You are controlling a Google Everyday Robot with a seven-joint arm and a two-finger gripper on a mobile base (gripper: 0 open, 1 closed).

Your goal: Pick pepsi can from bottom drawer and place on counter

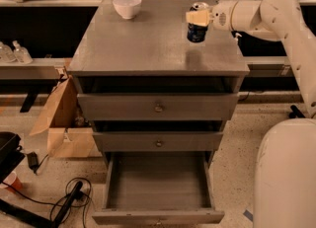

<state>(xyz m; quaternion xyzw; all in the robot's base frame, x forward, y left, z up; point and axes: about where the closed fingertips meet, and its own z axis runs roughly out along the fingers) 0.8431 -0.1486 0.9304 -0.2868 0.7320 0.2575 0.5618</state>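
The pepsi can (196, 32), dark blue with a silver top, is upright on the right part of the counter (148, 39). My gripper (198, 18) comes in from the right on the white arm and is opening around the can's upper part. The bottom drawer (158, 192) is pulled open and its inside looks empty.
A white bowl (127, 6) stands at the counter's back left. The two upper drawers (158, 107) are shut or nearly so. A cardboard box (61, 123) and cables (59, 202) lie on the floor to the left. My white base (286, 172) is at the lower right.
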